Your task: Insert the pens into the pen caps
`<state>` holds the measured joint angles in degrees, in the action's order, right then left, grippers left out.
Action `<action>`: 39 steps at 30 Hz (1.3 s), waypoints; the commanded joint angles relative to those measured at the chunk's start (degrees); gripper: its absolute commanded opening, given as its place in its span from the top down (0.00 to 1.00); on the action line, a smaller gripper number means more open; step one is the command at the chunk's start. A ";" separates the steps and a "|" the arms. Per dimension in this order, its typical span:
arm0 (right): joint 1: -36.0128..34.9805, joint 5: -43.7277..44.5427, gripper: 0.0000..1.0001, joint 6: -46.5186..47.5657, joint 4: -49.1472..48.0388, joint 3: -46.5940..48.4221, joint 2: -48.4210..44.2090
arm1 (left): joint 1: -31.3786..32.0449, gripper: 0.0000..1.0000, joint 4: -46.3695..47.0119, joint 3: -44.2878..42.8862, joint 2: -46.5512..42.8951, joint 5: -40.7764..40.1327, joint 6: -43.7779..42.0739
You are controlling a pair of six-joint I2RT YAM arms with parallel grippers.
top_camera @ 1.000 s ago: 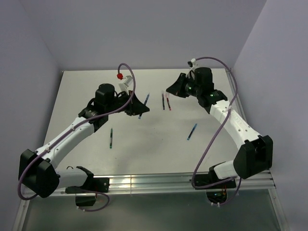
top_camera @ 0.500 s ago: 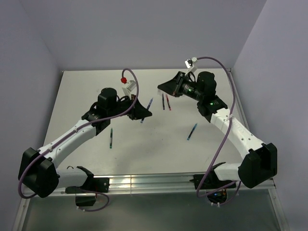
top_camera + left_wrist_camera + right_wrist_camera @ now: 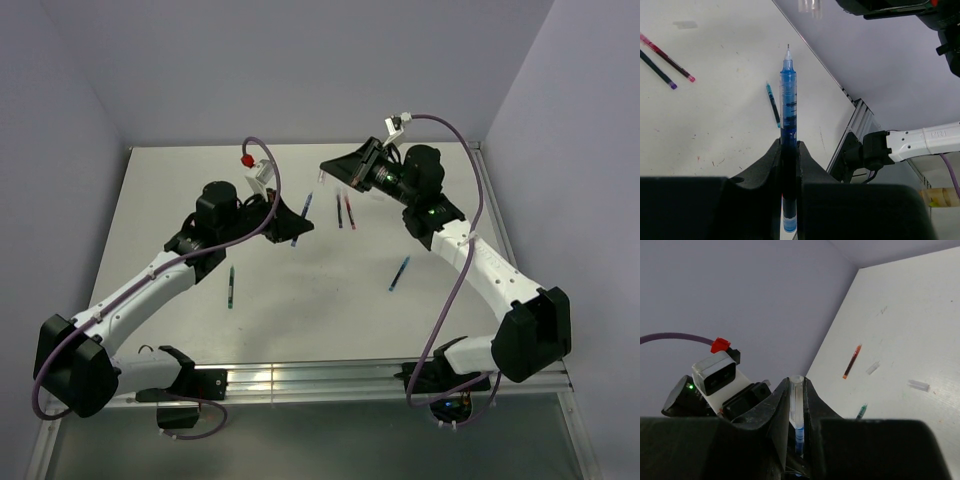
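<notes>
My left gripper (image 3: 290, 222) (image 3: 788, 142) is shut on a dark blue pen (image 3: 788, 95) (image 3: 305, 206). Its bare tip points up and away toward the right gripper. My right gripper (image 3: 335, 168) (image 3: 797, 380) is raised above the table, shut on a clear pen cap (image 3: 796, 399) (image 3: 810, 5) with its open end facing the left gripper. The pen tip and the cap are apart. A red pen (image 3: 348, 211) (image 3: 852, 361), a dark pen (image 3: 339, 212), a light blue pen (image 3: 399, 273) and a green-tipped pen (image 3: 231, 287) lie on the table. Two loose caps (image 3: 872, 367) (image 3: 918, 385) lie near the red pen.
The white table (image 3: 300, 320) is walled by lilac panels at the back and on both sides. An aluminium rail (image 3: 300, 378) runs along the near edge between the two arm bases.
The right gripper has lifted and swung left with its cap, closer to the left gripper. The left gripper with the blue pen has barely shifted.
</notes>
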<state>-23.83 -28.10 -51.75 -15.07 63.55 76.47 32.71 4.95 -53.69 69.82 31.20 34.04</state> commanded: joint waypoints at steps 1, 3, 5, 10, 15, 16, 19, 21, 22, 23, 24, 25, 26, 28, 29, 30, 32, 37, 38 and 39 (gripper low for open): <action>0.54 1.55 1.00 -3.44 -5.05 0.53 -1.14 | 0.16 1.00 2.78 -0.72 -1.62 -1.84 -0.20; 0.54 3.31 1.00 -4.06 -5.41 -0.70 -1.93 | 0.16 1.00 2.96 -0.54 -1.62 -1.23 -0.47; 0.72 3.58 1.00 -5.11 -5.58 -1.14 -1.94 | 0.16 1.00 3.22 -0.27 -1.36 -1.23 -0.29; 0.46 4.10 1.00 -7.14 -6.81 -2.81 -1.41 | 0.25 1.00 4.45 0.69 -1.88 -1.23 0.15; -0.25 4.63 1.00 -6.96 -7.17 -3.17 -0.62 | 0.16 1.00 5.42 1.05 -1.18 -0.36 1.02; -0.25 4.72 1.00 -6.96 -7.17 -3.17 -0.44 | 0.25 1.00 5.59 1.13 -0.92 0.17 1.20; -0.33 4.81 1.00 -6.88 -7.17 -3.17 0.00 | 0.25 1.00 6.12 1.31 -0.30 0.44 1.90; -0.33 4.89 1.00 -6.88 -7.17 -3.26 0.17 | 0.25 1.00 6.56 1.31 -0.30 0.79 2.08; -0.33 4.89 1.00 -6.62 -7.17 -3.26 0.44 | 0.25 1.00 6.65 1.40 -0.21 1.14 1.99; -0.33 4.89 1.00 -6.61 -7.17 -3.26 0.52 | 0.25 1.00 6.56 1.14 -0.04 1.14 1.99; -0.33 4.89 1.00 -6.61 -7.17 -3.26 0.53 | 0.25 1.00 6.65 1.13 0.14 1.32 1.99; -0.42 4.89 1.00 -6.61 -7.17 -3.17 0.70 | 0.34 1.00 6.56 0.96 0.23 1.41 1.99; -0.42 4.72 1.00 -6.61 -7.17 -3.17 1.05 | 0.34 1.00 6.56 0.87 0.40 1.67 2.08; -0.77 4.81 1.00 -6.53 -7.17 -3.08 1.23 | 0.34 1.00 6.91 0.87 0.84 2.02 2.34; -0.95 4.81 1.00 -6.44 -7.08 -3.08 1.40 | 0.34 1.00 7.00 0.87 0.93 2.20 2.52; -1.04 4.72 1.00 -6.52 -7.17 -3.08 1.49 | 0.34 1.00 7.00 0.87 1.02 2.20 2.52; -1.21 4.54 1.00 -6.53 -7.17 -2.91 1.76 | 0.42 1.00 6.83 0.78 1.02 2.02 2.35; -1.74 4.63 1.00 -6.53 -7.08 -2.99 1.58 | 0.43 1.00 6.56 0.78 1.02 1.58 2.17; -1.83 4.63 1.00 -6.53 -7.08 -2.91 1.58 | 0.43 0.99 6.48 0.69 0.93 1.58 2.17; -1.92 4.63 1.00 -6.44 -7.08 -2.90 1.49 | 0.34 1.00 6.48 0.78 1.02 1.50 2.17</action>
<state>-25.04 -23.57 -58.67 -19.73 60.62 78.35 32.73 8.82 -52.56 71.00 31.88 36.21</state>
